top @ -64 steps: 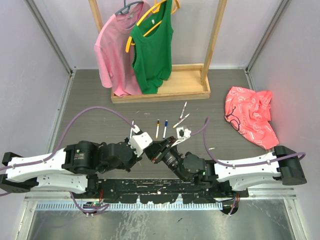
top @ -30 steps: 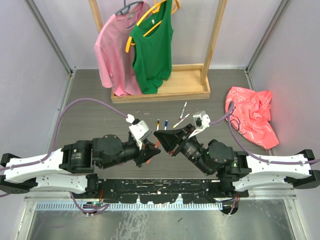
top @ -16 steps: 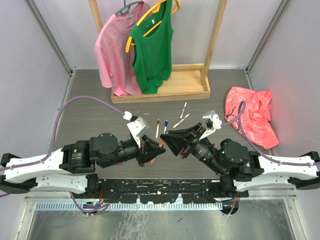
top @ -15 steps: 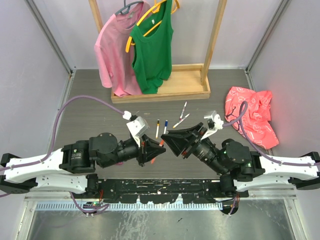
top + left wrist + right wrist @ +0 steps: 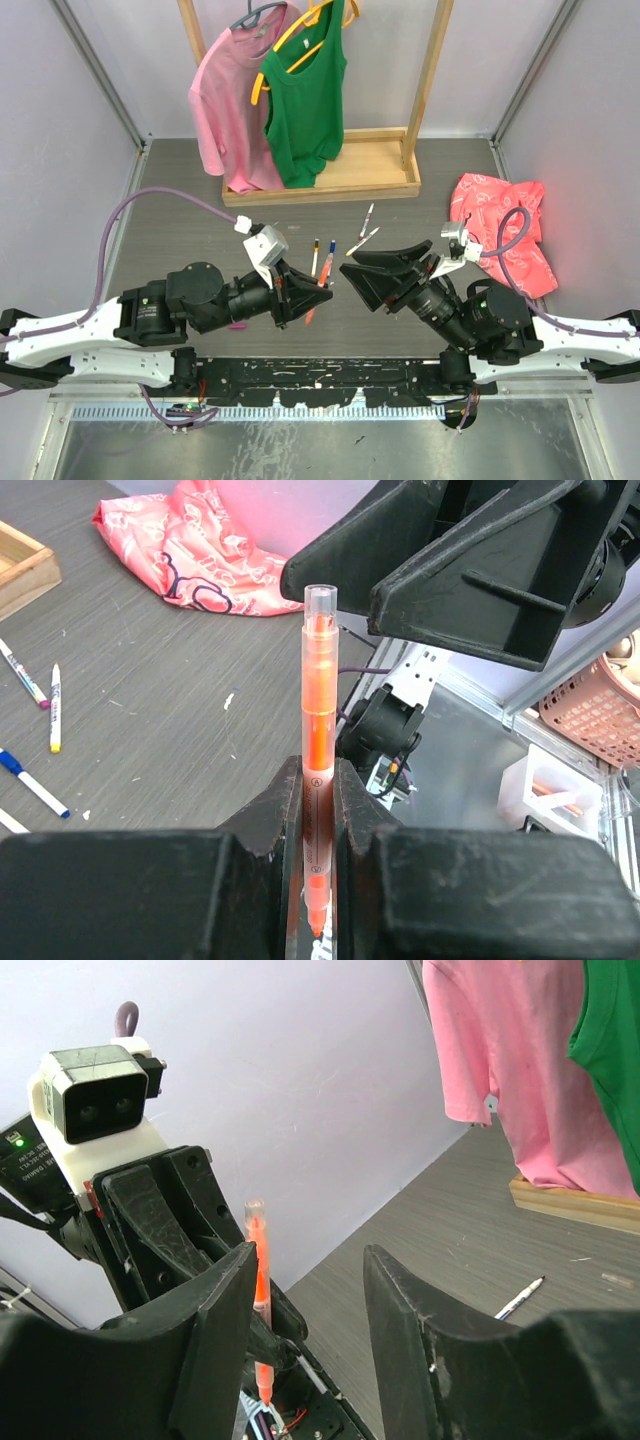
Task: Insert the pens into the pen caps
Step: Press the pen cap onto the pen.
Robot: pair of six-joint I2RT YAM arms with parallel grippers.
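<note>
My left hand point(image 5: 318, 780) is clamped on the orange pen point(image 5: 320, 730), gripping low on the barrel so the pen stands clear above the bench point(image 5: 200, 220). A translucent cap point(image 5: 320, 645) sits over its upper end, and I judge it seated, though I cannot tell whether it has clicked fully home. The lower end shows what looks like a bare orange nib.

My right hand point(image 5: 310, 1260) is empty with its fingers spread apart. In the top view it sits at 3 o'clock of the left hand, close to the pen but not touching it.

So the step is finishing this pen. I would check the cap against the barrel shoulder and, if a gap shows, press along the pen's axis, never sideways. Then I would lower the pen flat before opening, so it cannot roll or drop nib-first.

The loose pens point(image 5: 330, 252) lie at 12 o'clock of both hands. I would set this 1 down apart from them.
</note>
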